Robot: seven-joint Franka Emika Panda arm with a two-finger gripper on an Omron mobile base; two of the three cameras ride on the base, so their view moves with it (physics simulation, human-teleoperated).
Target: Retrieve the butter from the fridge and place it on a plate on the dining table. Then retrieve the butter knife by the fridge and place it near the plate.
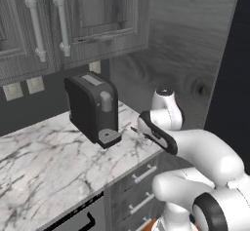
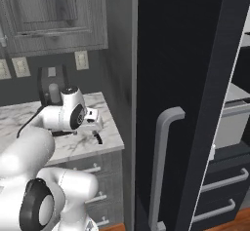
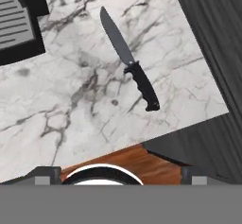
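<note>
Right under the hand lies the butter knife [image 3: 130, 62], flat on the marble counter [image 3: 85, 95] near its corner, beside the coffee machine [image 1: 93, 107] and apart from it. Above it the gripper [image 2: 95, 127] hangs with jaws spread wide, holding nothing. By my reading the knife step is just starting (the butter, the plate and the table aren't visible, so that half can't be checked). Beside the counter stands the fridge [image 2: 185, 69], one door ajar.
</note>
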